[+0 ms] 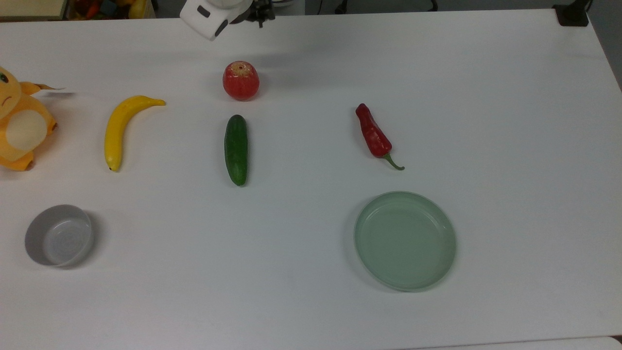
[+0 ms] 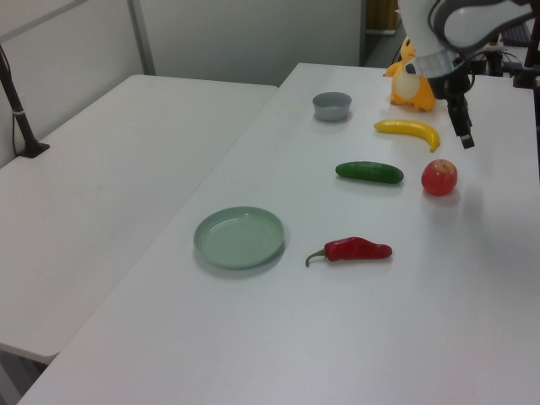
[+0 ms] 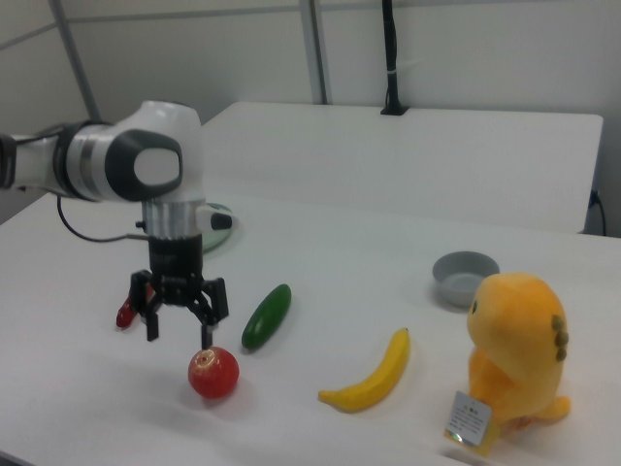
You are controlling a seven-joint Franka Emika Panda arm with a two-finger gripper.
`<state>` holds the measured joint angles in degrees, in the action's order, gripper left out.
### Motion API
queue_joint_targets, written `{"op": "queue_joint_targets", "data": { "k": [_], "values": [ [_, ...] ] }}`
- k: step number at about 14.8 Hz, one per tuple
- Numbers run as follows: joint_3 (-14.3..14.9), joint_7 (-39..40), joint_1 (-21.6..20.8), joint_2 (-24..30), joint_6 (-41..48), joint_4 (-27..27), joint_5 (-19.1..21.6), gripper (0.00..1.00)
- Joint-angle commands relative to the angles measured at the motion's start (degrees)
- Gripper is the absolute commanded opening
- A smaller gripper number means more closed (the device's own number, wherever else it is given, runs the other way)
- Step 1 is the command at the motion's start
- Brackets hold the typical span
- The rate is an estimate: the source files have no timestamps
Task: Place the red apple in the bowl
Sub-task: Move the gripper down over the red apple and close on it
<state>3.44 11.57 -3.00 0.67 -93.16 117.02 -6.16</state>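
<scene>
Top view: the red apple [image 1: 241, 80] is sitting on the white table [image 1: 510, 146], above the cucumber [image 1: 236, 149]; the bowl [image 1: 59, 235] is lying far off at the top view's lower left.

Left view: the gripper [image 2: 462, 126] is hanging just above and behind the apple.

Right view: the gripper [image 3: 178, 332] is hovering over the apple with fingers [image 3: 152, 325] spread wide, gripping nothing.

The arm [image 3: 126, 165] reaches in level, its wrist turned down at a slant. The gripper [image 3: 179, 334] hangs below it, held off the surface, with its two dark fingers [image 3: 152, 323] spread wide apart.
</scene>
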Motion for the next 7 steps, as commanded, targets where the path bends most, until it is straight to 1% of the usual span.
{"op": "queue_joint_targets", "data": {
  "k": [1, 3, 7],
  "values": [
    [0.16, -2.6, 0.54, 1.71, -13.74, 8.73, -2.98, 1.0],
    [0.08, -6.19, 0.11, 0.83, -19.4, 10.68, -2.98, 1.0],
    [-0.19, -8.93, -0.51, 0.04, -24.25, 12.7, -3.16, 1.0]
  ]
}}
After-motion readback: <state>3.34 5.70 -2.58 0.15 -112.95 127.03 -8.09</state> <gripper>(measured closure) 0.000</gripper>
